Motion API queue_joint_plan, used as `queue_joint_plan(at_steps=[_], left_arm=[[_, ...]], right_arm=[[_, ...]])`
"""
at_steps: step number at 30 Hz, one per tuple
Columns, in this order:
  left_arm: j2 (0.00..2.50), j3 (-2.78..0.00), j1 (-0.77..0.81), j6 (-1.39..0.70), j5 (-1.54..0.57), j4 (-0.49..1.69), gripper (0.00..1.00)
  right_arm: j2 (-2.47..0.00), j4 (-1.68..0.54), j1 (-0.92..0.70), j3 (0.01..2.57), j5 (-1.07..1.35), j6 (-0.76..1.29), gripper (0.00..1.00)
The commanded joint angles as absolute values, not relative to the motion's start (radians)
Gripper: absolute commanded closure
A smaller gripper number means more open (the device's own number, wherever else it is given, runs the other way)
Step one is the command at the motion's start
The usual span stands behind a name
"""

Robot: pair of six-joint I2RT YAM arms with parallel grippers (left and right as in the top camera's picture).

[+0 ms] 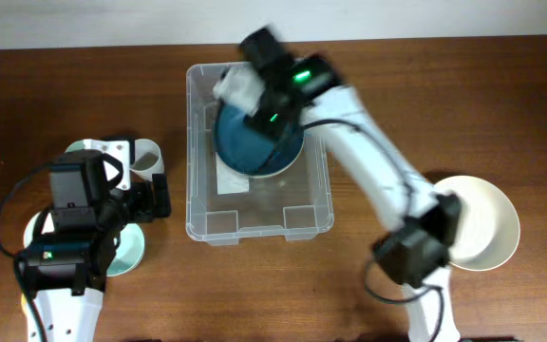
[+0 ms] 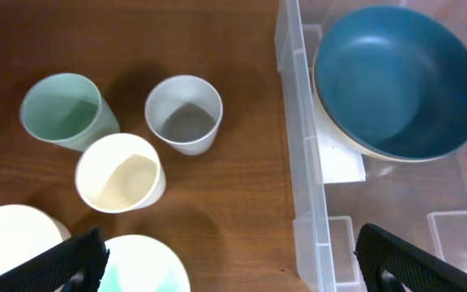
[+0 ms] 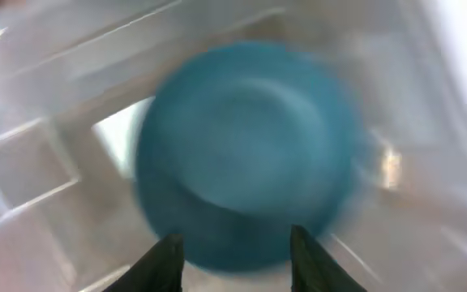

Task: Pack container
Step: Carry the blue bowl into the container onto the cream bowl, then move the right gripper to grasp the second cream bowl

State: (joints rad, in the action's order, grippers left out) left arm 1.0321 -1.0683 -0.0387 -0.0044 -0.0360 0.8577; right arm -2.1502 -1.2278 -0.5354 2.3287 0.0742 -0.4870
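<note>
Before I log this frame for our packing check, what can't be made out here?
Right wrist view: motion blur smears the blue bowl; contact with the right hand unclear.
Overhead: right arm hides the bowl's far rim in the container.
Left wrist view: plates cut off by bottom edge.

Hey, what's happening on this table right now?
A two-armed robot is packing dishes into a clear container. The right gripper, open, hangs over a blue bowl lying tilted inside it; that view is blurred. The left gripper is open and empty near three cups on the table. A white dish sits at the right.
</note>
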Motion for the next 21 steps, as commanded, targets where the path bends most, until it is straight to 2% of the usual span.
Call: queue_joint_plan(at_steps=[1,7,11,12,13,14,15,21], left_arm=[[1.047,-1.165,-0.040,-0.006,-0.011,0.888,0.00],[1.078,-1.234,-0.040,-0.007,-0.012,0.906,0.00],[1.083,-1.234,-0.040,-0.007,-0.012,0.906,0.00],[1.083,-1.233,-0.040,-0.007,-0.012,0.905,0.00],[1.084,-1.233,-0.040,-0.007,-0.012,0.904,0.00],[1.084,-1.233,-0.040,-0.007,-0.012,0.903,0.00],[1.084,-1.233,-0.040,-0.007,-0.012,0.901,0.00],[1.084,-1.233,-0.040,-0.007,-0.012,0.899,0.00]], right_arm=[[-1.935,-1.251,-0.352,2.400,-0.012,-0.139,0.59],[-1.855,-1.482,0.035,2.399,-0.012,0.330,0.59],[-1.866,-1.602,0.206,2.329,-0.005,0.410,0.56],[-1.869,-1.610,0.232,2.300,-0.002,0.410,0.53],[-1.871,-1.612,0.250,2.271,0.005,0.410,0.43],[-1.871,-1.608,0.264,2.233,0.014,0.410,0.24],[-1.871,-1.596,0.273,2.188,0.023,0.410,0.18],[-1.871,-1.448,0.268,1.865,0.033,0.482,0.11]])
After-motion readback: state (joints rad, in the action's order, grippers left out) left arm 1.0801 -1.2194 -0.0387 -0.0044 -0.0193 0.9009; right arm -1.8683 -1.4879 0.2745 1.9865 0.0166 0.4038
